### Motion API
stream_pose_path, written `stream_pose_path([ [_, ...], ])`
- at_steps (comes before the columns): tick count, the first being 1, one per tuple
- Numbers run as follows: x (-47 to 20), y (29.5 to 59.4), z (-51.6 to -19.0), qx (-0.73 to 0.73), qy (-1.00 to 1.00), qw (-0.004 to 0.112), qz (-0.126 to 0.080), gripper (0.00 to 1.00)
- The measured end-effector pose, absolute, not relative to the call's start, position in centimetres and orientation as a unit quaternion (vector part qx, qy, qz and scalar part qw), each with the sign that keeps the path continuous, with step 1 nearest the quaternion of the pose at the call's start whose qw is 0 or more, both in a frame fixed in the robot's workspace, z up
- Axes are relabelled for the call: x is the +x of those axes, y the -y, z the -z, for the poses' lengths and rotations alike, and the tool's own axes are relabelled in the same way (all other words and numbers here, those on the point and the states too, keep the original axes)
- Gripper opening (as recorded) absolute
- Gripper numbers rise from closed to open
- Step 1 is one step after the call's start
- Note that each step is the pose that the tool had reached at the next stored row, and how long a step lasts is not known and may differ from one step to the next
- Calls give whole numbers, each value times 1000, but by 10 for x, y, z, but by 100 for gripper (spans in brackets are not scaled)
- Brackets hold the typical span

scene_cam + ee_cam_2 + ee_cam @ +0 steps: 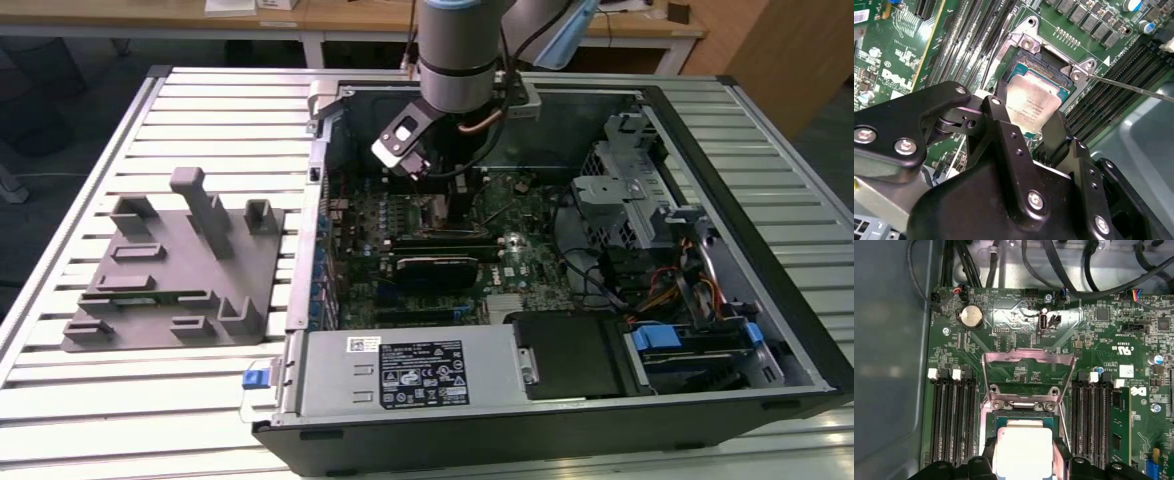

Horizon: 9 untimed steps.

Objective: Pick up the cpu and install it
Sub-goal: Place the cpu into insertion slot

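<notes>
Gripper [1025,115] pinches the cpu [1031,100] by two edges over the open socket [1024,404]. Slight tilt or offset could bend socket pins.

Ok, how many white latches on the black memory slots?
4, in the first wrist view: two white latches on one side of the pale silver square cpu, two on the other. Others may be hidden along the black memory slots.
</notes>
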<state>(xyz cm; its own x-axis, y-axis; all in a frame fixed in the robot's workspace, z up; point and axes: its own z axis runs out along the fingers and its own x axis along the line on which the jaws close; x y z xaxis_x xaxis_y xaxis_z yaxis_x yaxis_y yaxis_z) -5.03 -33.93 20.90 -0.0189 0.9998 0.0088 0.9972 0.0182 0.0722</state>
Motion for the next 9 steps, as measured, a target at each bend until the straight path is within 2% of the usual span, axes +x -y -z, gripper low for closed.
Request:
stream_pose_path([
  [9,-53,339,-202,700,-713,22,-29,53],
])
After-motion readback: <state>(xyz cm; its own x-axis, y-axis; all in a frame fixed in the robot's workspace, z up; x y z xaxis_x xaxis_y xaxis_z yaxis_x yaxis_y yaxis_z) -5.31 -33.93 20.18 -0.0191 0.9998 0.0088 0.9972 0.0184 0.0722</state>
